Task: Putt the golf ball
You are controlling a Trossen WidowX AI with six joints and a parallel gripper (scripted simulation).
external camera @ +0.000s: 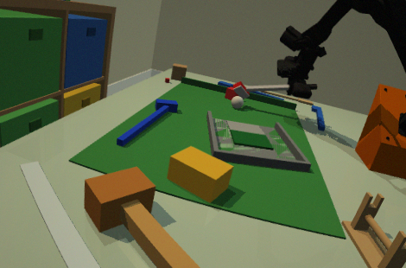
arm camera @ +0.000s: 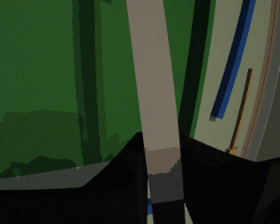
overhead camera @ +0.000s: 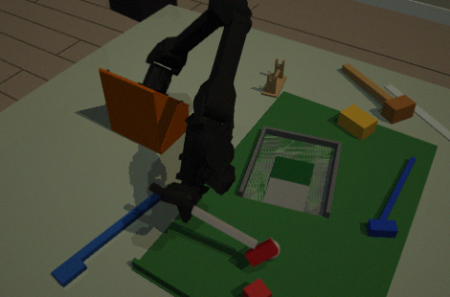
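Observation:
My gripper [overhead camera: 188, 209] [external camera: 298, 90] [arm camera: 153, 137] is shut on the pale shaft of the red putter [overhead camera: 225, 226] [external camera: 268, 87] [arm camera: 152, 75]. The shaft slopes slightly down to the putter's red head [overhead camera: 260, 253] [external camera: 239, 85], which is just beside the white golf ball [overhead camera: 278, 247] [external camera: 237, 103]. In the top view the head hides most of the ball; in the exterior view the head is behind and above it. Whether they touch is unclear. The grey ramp [overhead camera: 285, 196] [external camera: 250, 127] leads to the raised green [overhead camera: 292, 171] [external camera: 251, 140], which holds no ball. The wrist view shows neither head nor ball.
A red cube [overhead camera: 257, 288] [external camera: 231, 93] lies near the ball, by the green wall [overhead camera: 158, 279] [external camera: 276, 102]. A blue stick [overhead camera: 115, 229] lies under and beside the gripper. A blue mallet [overhead camera: 382, 228] [external camera: 166, 105], yellow block [overhead camera: 356, 123] [external camera: 199, 174] and orange wedge [overhead camera: 129, 114] surround the ramp farther out.

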